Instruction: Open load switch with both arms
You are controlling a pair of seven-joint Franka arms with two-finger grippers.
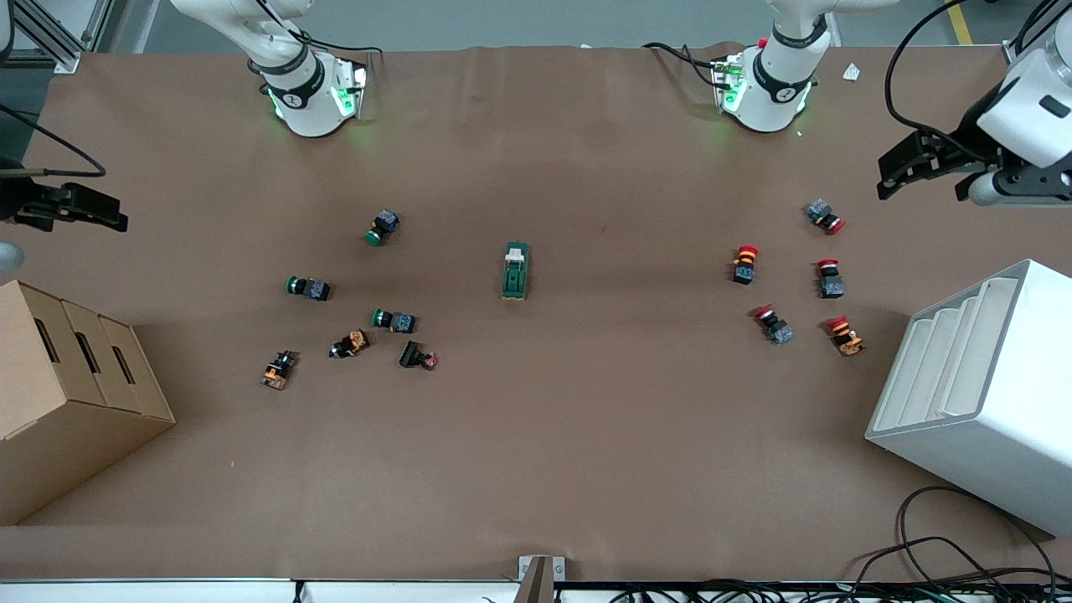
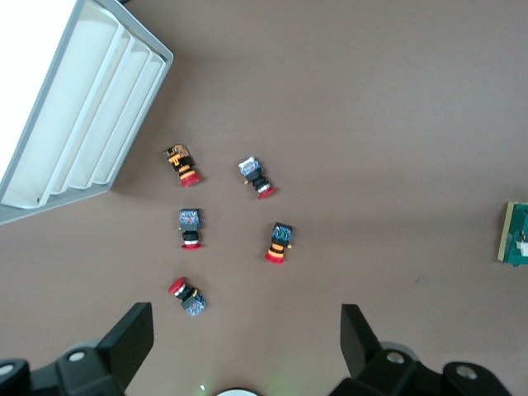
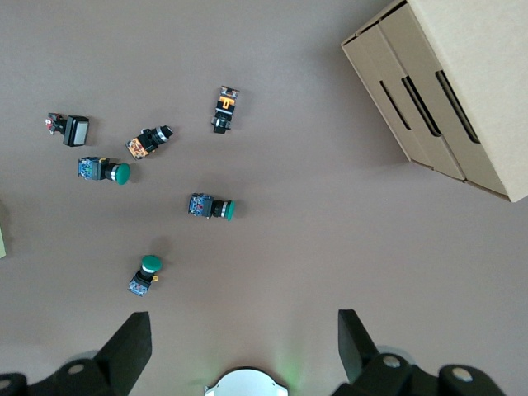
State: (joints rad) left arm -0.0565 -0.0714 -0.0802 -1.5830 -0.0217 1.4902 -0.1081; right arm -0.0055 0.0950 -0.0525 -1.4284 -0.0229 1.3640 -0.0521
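Observation:
The load switch (image 1: pixel 516 270), a dark-green oblong block with a white lever piece at the end toward the robots' bases, lies flat in the middle of the table. The left wrist view catches its edge (image 2: pixel 517 233). My left gripper (image 1: pixel 888 177) hangs open high over the left arm's end of the table, above the red push buttons, with nothing between its fingers (image 2: pixel 246 330). Over the right arm's end, my right gripper (image 1: pixel 113 218) is also open and empty (image 3: pixel 245 334), above bare table beside the green buttons. Both are well apart from the switch.
Several red push buttons (image 1: pixel 830 278) lie scattered toward the left arm's end, next to a white slotted rack (image 1: pixel 980 394). Green (image 1: pixel 308 287) and orange-black buttons (image 1: pixel 350 343) lie toward the right arm's end, near a cardboard box (image 1: pixel 67 394). Cables run along the table's front edge.

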